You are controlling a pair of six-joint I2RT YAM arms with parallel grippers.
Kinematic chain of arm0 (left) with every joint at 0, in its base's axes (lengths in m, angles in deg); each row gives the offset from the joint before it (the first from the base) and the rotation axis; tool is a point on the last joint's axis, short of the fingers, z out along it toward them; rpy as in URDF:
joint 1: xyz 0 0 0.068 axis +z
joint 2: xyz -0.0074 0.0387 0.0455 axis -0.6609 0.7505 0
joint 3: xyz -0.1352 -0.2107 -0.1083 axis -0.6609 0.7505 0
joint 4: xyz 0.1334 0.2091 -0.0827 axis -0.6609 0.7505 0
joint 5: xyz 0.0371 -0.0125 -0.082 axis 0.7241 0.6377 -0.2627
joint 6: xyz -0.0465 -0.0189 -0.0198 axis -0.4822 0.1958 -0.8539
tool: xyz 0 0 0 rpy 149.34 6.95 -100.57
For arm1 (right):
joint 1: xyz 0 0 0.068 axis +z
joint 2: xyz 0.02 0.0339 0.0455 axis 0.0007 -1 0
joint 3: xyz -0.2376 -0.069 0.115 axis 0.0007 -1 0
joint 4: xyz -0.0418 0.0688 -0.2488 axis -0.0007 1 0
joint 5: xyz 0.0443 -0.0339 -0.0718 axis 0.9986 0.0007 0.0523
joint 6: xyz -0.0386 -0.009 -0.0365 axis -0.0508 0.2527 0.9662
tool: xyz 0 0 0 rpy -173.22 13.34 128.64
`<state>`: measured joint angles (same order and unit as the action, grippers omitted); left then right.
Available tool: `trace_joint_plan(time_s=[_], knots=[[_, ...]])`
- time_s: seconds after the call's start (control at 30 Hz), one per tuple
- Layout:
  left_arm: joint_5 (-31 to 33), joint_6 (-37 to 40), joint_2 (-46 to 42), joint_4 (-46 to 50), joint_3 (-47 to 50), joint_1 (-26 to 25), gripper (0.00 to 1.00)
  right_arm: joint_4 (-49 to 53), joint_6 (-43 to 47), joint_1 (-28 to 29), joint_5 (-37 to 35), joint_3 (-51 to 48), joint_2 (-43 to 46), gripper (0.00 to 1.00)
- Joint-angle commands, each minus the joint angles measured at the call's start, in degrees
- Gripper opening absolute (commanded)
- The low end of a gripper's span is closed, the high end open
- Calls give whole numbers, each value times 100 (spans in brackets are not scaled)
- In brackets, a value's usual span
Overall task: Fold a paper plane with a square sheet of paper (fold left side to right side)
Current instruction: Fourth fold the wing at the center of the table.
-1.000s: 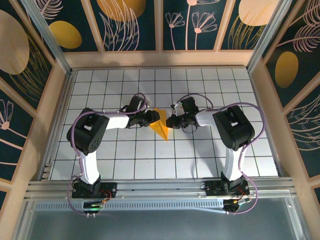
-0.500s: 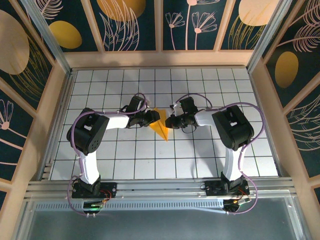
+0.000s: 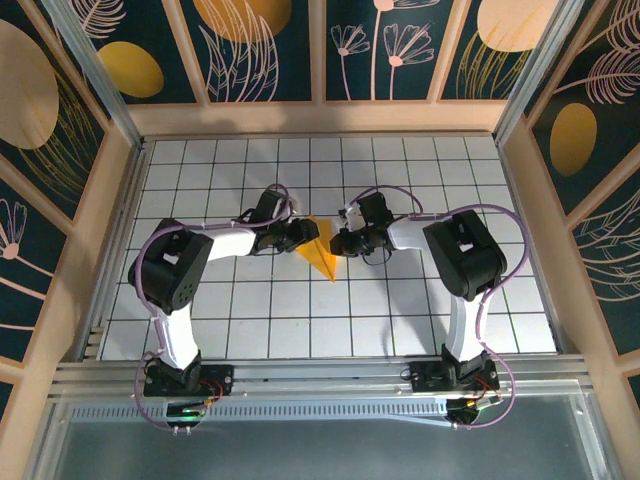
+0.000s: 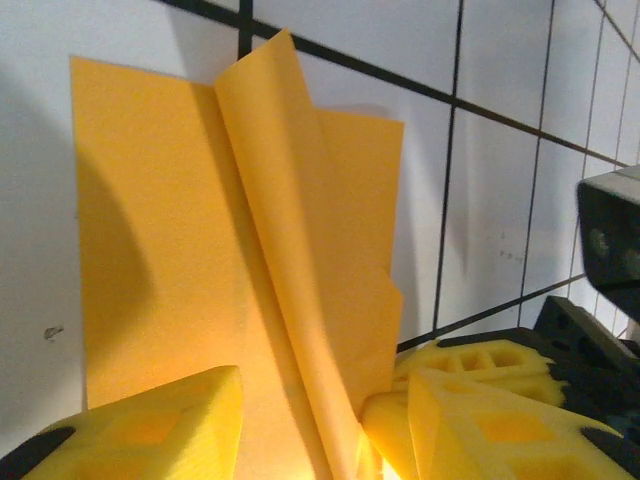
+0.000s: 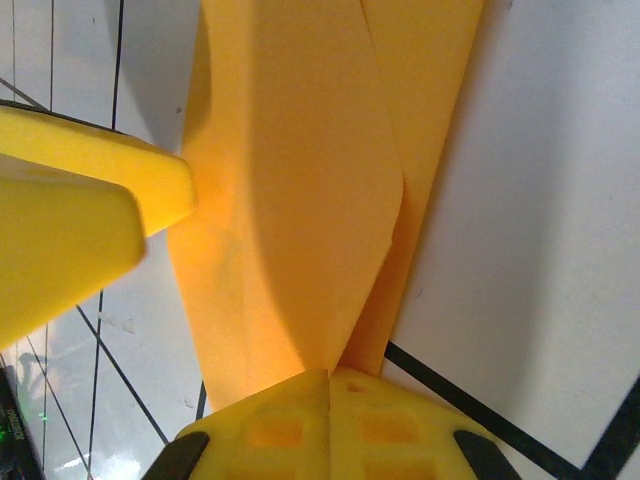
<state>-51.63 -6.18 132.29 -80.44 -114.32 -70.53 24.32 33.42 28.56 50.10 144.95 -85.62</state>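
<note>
The orange-yellow sheet of paper (image 3: 322,256) lies mid-table, folded into a narrow shape whose point faces the near edge. In the left wrist view the paper (image 4: 150,230) has a flap standing up along its centre crease. My left gripper (image 3: 304,236) is at the paper's left edge. It (image 4: 320,410) is open, its yellow fingers (image 4: 160,425) spread either side of the raised flap. My right gripper (image 3: 336,243) is at the right edge. It (image 5: 328,385) is shut, and the flap of the paper (image 5: 300,200) runs into the seam between its pads.
The white grid table (image 3: 400,310) is fenced by wooden walls with dark-blue patterned panels (image 3: 380,45). The two grippers nearly meet over the paper; a left finger (image 5: 90,215) shows in the right wrist view. The right gripper's black body (image 4: 612,240) shows in the left wrist view.
Almost nothing has changed. The right gripper has stayed still, and the left arm's elbow has shifted a little left. The paper stays in place.
</note>
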Motion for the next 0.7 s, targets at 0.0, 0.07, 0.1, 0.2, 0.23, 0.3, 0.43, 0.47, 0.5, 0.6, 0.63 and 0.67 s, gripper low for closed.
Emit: trace_joint_plan(time_s=[0.0,0.07,0.1,0.2,0.23,0.3,0.43,0.47,0.5,0.6,0.63,0.67], knots=[[124,109,-345,232,-128,29,46,335,64,19,-659,-56,-412,0],[102,146,-392,241,-143,25,40,336,64,23,-671,-55,-411,0],[33,167,-392,218,-152,27,34,345,62,31,-681,-63,-413,0],[-221,145,-312,23,-152,19,19,366,68,23,-707,-61,-415,0],[-294,144,-269,-25,-159,16,16,367,68,29,-716,-54,-418,0],[-450,156,-122,-90,-237,-5,11,385,63,28,-718,-50,-425,0],[-686,157,192,-214,-402,-58,6,402,52,23,-743,-41,-431,0],[-715,163,263,-224,-454,-59,5,427,63,27,-768,-31,-436,0],[-732,169,328,-233,-491,-68,5,441,70,23,-777,-36,-440,0],[-759,211,506,-234,-580,-65,3,467,74,37,-804,-26,-432,0],[-760,222,553,-234,-598,-64,3,466,80,36,-804,-27,-439,0],[-758,248,606,-221,-617,-70,3,471,80,32,-817,-27,-448,0]])
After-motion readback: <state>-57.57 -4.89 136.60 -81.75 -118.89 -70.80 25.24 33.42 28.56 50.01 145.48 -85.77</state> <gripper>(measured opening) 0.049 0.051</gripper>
